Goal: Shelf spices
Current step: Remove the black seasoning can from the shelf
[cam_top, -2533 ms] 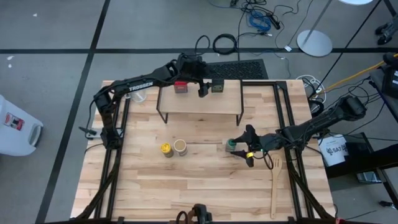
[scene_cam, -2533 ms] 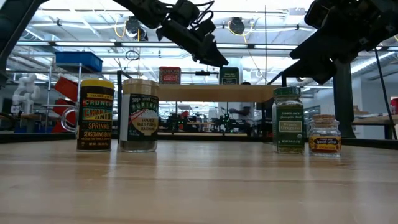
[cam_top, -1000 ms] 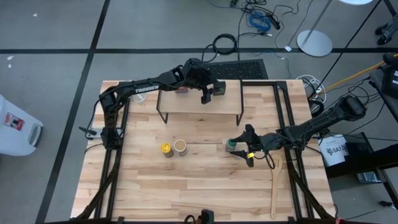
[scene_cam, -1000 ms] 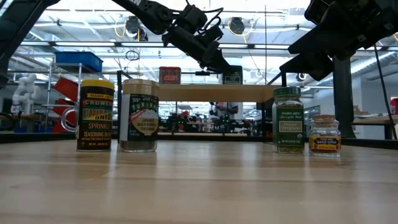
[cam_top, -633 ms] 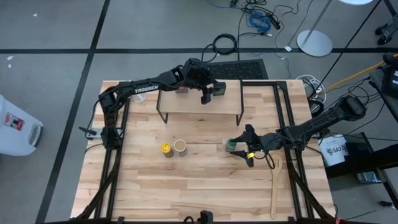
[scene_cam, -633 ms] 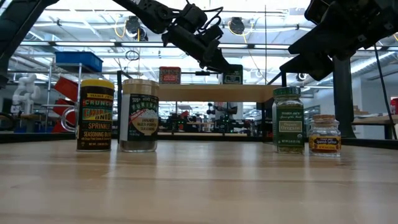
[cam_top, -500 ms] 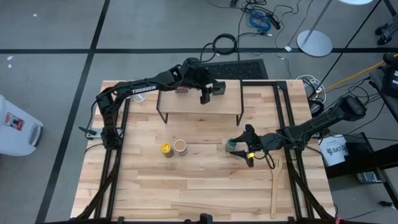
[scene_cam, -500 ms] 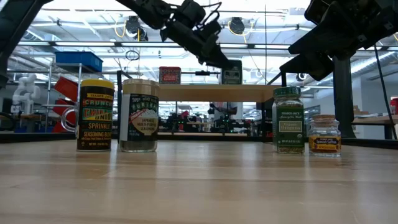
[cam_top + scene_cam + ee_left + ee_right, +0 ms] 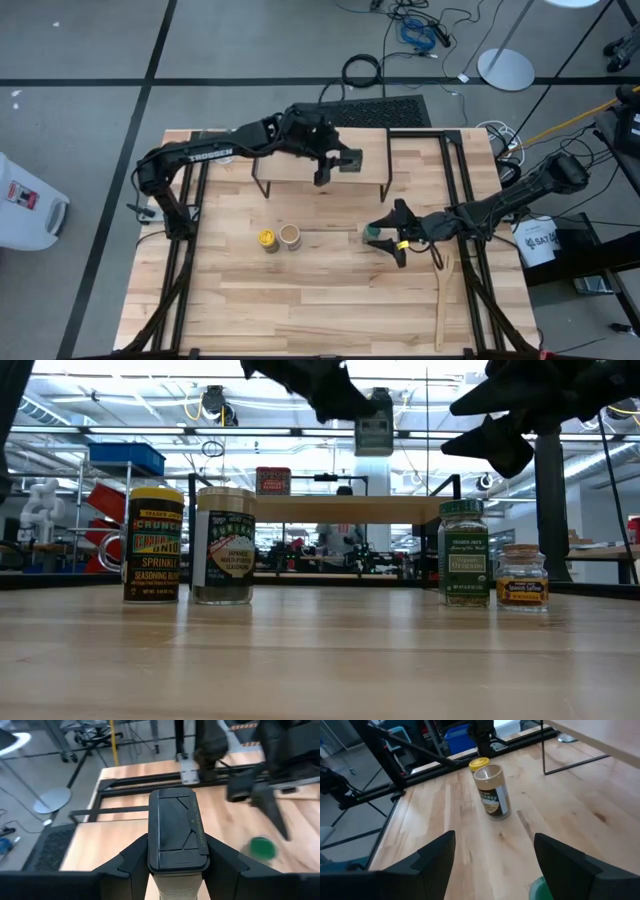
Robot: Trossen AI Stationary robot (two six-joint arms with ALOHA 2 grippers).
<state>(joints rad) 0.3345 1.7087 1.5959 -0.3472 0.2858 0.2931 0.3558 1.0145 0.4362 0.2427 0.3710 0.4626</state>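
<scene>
My left gripper (image 9: 334, 161) is shut on the dark tin (image 9: 373, 422) and holds it in the air above the shelf (image 9: 350, 508), whose light plank (image 9: 300, 172) stands on thin black legs. The red square tin (image 9: 273, 481) stands on the shelf top. My right gripper (image 9: 386, 234) is open and hovers over the green-lidded jar (image 9: 372, 232); the low view shows it above the jar (image 9: 462, 552). The yellow jar (image 9: 267, 240) and tan jar (image 9: 290, 236) stand side by side on the table. The tiny brown jar (image 9: 522, 577) stands beside the green-lidded one. My left gripper pinches the dark tin between its two fingers (image 9: 127, 862), one on each side wall just below the black lid (image 9: 175, 827). The tin stands upright in the hold and is lifted clear of the shelf top.
A wooden spatula (image 9: 441, 300) lies near the table's right near corner. Black frame rails run along both sides of the table. Bare tabletop lies between the jars and the near edge, and bare plank on the shelf to the right of the red tin.
My left gripper has risen with the dark tin, lifting it off the shelf top, and has drawn it a little toward the table's near edge. The red tin has stayed on the shelf.
</scene>
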